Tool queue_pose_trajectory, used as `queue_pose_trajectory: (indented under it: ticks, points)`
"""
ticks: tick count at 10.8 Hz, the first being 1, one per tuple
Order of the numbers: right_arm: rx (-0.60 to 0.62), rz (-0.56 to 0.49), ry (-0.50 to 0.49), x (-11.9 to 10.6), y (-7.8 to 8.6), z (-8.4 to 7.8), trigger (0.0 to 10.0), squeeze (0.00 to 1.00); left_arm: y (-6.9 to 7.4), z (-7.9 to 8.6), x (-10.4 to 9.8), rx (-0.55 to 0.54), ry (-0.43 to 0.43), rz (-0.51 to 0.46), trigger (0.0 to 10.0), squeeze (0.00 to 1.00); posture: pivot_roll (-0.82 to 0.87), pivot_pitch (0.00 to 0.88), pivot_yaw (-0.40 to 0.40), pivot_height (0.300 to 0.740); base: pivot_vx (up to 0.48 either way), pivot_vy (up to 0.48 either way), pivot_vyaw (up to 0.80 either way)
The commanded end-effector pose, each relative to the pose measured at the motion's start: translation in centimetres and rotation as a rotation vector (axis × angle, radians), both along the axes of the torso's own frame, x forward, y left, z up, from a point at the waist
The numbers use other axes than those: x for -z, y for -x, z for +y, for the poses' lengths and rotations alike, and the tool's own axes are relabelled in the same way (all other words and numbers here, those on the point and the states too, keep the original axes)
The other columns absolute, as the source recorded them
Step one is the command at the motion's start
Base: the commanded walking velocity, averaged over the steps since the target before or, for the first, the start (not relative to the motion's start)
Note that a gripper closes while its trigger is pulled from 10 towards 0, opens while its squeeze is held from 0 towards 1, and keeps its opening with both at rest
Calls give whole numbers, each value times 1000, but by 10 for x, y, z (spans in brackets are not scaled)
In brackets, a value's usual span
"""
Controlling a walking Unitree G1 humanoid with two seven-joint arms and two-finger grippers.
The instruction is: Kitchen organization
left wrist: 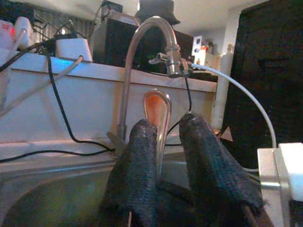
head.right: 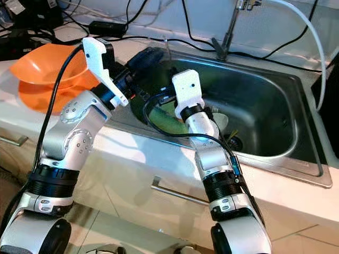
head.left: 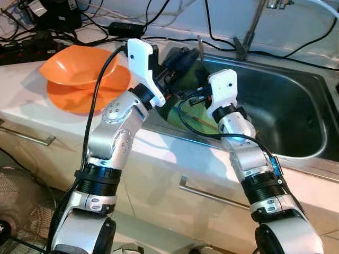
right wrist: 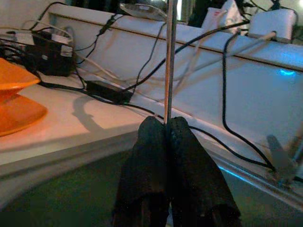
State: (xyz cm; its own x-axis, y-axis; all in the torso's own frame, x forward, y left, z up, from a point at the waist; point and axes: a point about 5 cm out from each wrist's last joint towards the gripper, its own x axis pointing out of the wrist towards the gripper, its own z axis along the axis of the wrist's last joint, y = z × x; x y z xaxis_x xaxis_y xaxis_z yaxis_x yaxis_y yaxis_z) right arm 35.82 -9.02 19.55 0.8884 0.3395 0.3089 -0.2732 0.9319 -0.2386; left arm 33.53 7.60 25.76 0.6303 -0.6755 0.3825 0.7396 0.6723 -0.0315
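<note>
My left gripper (head.left: 183, 57) reaches over the back left corner of the steel sink (head.left: 296, 106). In the left wrist view its fingers (left wrist: 142, 142) are open around a metal spoon (left wrist: 157, 106), whose rounded end sticks out towards the faucet (left wrist: 142, 33). A thin metal stem (head.left: 200, 46) stands up beside this gripper. My right arm (head.left: 225, 87) reaches into the sink from the front. The right gripper (right wrist: 165, 122) is shut on a thin metal utensil (right wrist: 169, 61) seen edge-on. I cannot tell whether it is the same piece.
An orange bowl (head.left: 79, 66) rests on an orange plate (head.left: 69, 100) on the counter left of the sink. A green item (head.right: 167, 121) lies in the sink near the drain (head.right: 233, 142). Black cables and a power brick (head.left: 124, 26) run along the back wall. Drawer handles (head.left: 206, 193) sit below.
</note>
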Motion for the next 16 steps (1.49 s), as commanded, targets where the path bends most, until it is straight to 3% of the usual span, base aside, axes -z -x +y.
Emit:
queue_pose_trajectory:
  ticks: [1,4,5,6,7,8,9,11,16]
  points:
    - [21,3,-10,-2,-3,-4,0,0,1,0,1,11,-7,5,10000,1000,86,51,-25,740,0,0,0]
    - [88,24,-8,-2,-12,-18,0,0,-1,12,8,-47,-11,29,10000,1000,88,50,-24,740,0,0,0]
    - [125,40,-12,-2,-17,-27,0,0,-2,19,17,-83,-38,51,10000,0,88,50,-24,740,0,0,0]
    - [153,55,1,-2,-21,-33,0,0,-3,22,29,-100,-82,85,10000,0,90,53,-25,740,0,0,0]
    - [181,73,19,-2,-26,-39,2431,0,-1,24,44,-104,-143,123,10000,0,90,54,-26,740,0,0,0]
    - [200,96,31,0,-30,-43,10000,0,0,23,54,-105,-200,148,10000,0,92,54,-27,740,0,0,0]
    - [237,156,54,5,-36,-48,10000,0,1,22,69,-122,-299,189,10000,0,91,54,-28,740,0,0,0]
    - [293,237,40,14,-41,-56,10000,0,3,19,81,-124,-395,228,10000,0,100,53,-34,740,0,0,0]
    - [318,393,40,42,-40,-60,10000,0,5,15,96,-124,-455,314,10000,0,108,52,-40,740,0,0,0]
